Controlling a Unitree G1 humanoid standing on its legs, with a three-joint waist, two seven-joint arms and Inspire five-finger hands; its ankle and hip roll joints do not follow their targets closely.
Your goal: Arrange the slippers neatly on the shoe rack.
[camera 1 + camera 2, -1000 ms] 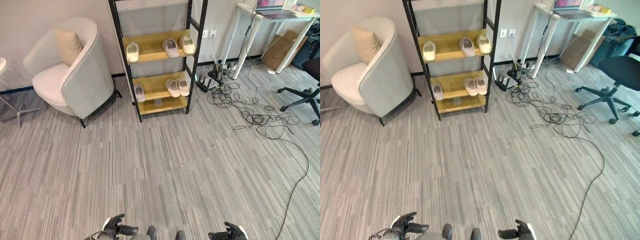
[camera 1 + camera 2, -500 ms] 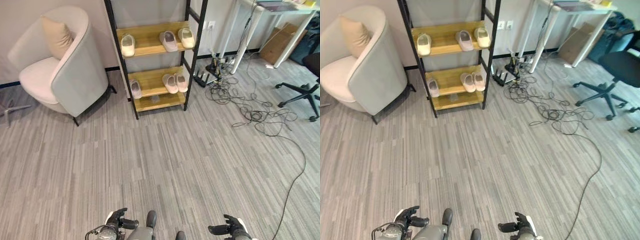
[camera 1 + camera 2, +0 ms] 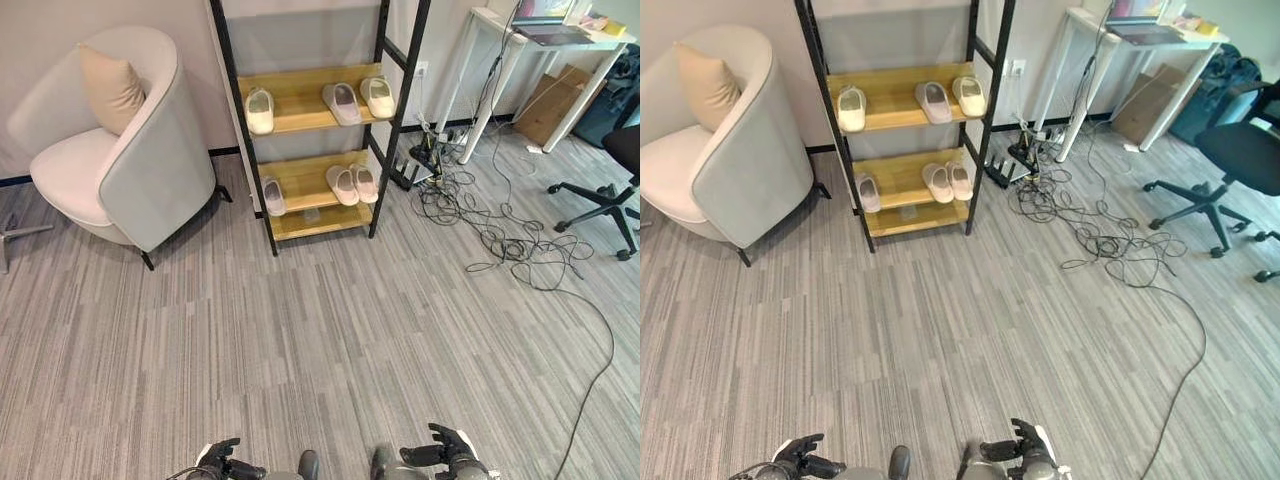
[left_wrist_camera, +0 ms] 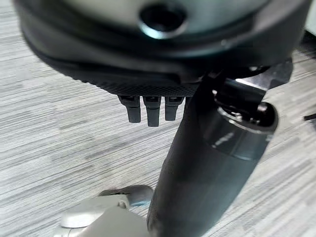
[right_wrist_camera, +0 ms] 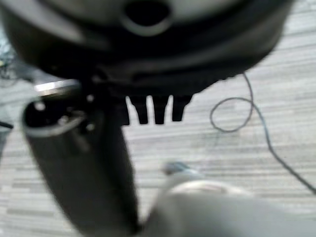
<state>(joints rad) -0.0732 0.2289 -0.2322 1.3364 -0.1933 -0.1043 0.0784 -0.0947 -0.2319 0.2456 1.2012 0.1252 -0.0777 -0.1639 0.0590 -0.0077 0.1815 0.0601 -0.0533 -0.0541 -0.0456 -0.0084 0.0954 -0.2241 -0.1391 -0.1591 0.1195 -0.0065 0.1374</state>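
The shoe rack [image 3: 304, 91], a black frame with three wooden shelves, stands against the far wall. On its upper shelf one pale slipper [image 3: 259, 110] lies at the left and two slippers [image 3: 342, 102] [image 3: 378, 97] lie at the right. The middle shelf carries a single slipper [image 3: 273, 195] at the left and a pair [image 3: 353, 184] at the right. My left hand [image 3: 222, 464] and right hand [image 3: 445, 455] hang low at the near edge, far from the rack. Both are open and hold nothing; the wrist views show straight fingers [image 4: 152, 107] [image 5: 154, 110] over bare carpet.
A grey armchair [image 3: 150, 165] with a beige cushion [image 3: 108, 88] stands left of the rack. Tangled cables [image 3: 505, 240] sprawl on the carpet at the right, by a white desk [image 3: 500, 30], a cardboard box [image 3: 555, 95] and an office chair [image 3: 605, 190].
The whole view has shifted with the camera, and the rack now shows a little lower. Both hands stay low and empty.
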